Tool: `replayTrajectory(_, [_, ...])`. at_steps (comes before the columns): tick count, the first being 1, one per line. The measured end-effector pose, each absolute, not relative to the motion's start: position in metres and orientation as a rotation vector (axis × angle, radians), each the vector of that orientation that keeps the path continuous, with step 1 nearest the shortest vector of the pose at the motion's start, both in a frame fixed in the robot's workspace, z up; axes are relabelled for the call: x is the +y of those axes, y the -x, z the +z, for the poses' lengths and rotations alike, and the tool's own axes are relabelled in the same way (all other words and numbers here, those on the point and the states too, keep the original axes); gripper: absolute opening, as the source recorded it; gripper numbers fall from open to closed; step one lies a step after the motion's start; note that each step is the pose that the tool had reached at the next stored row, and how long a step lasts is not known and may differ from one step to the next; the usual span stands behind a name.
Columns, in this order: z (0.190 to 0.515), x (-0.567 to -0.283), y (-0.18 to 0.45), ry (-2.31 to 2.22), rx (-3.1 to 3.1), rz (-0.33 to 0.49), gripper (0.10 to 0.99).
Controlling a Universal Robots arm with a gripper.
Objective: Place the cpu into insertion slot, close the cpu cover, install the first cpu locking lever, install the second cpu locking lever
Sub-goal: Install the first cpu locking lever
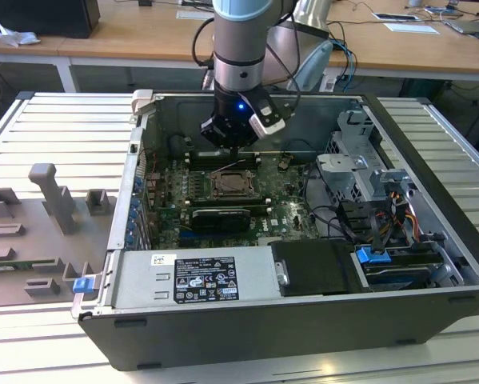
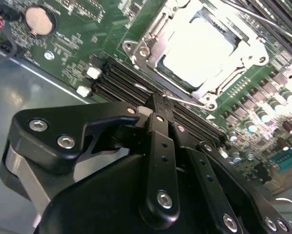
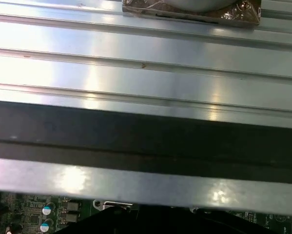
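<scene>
In the exterior view my gripper [image 1: 233,149] hangs inside the open computer case, just behind the insertion slot [image 1: 235,186] on the green board. The second wrist view shows the cpu [image 2: 199,48], its pale face glaring, lying in the socket. The shiny cpu cover [image 2: 155,27] lies flat around it. A thin wire locking lever [image 2: 187,100] sticks out at an angle from a corner of the socket. My gripper [image 2: 155,102] is shut with nothing between its black fingers, and its tip is at that lever, over the memory slots.
Long black memory slots [image 2: 119,78] and a coin battery [image 2: 40,18] lie beside the socket. A power supply [image 1: 195,276] fills the case front, and a drive cage with cables [image 1: 359,168] stands at the exterior view's right. Grey fixtures [image 1: 51,200] stand outside the case.
</scene>
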State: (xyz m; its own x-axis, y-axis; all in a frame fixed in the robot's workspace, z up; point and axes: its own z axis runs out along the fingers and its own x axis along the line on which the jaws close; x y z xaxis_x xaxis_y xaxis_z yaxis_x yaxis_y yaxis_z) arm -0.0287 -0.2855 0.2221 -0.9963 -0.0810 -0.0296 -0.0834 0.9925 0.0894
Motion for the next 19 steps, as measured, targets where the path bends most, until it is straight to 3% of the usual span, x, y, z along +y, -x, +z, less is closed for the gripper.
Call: replayTrajectory(19, [0.205, -0.286, 0.021, 0.044, 3.110, 0.128, 0.106])
